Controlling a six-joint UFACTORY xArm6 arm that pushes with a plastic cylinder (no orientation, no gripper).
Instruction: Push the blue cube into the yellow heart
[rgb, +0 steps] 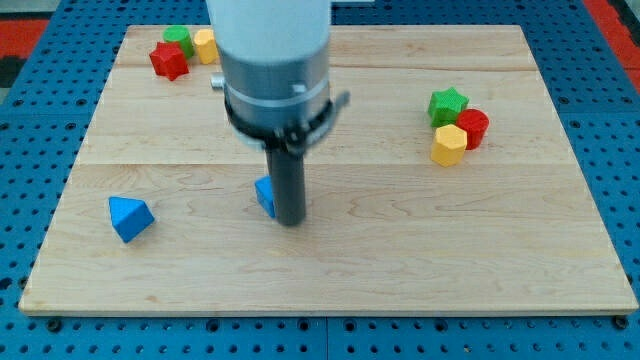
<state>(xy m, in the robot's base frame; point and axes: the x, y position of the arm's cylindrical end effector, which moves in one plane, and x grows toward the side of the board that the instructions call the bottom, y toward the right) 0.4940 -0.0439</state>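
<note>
The blue cube (265, 195) sits near the board's middle, mostly hidden behind my rod, only its left part showing. My tip (290, 222) touches its right side; there are no jaws, just a bare rod. The yellow heart (205, 45), I judge, lies at the view's top left beside a red star (168, 60), so pushing from below-right would suit better.
</note>
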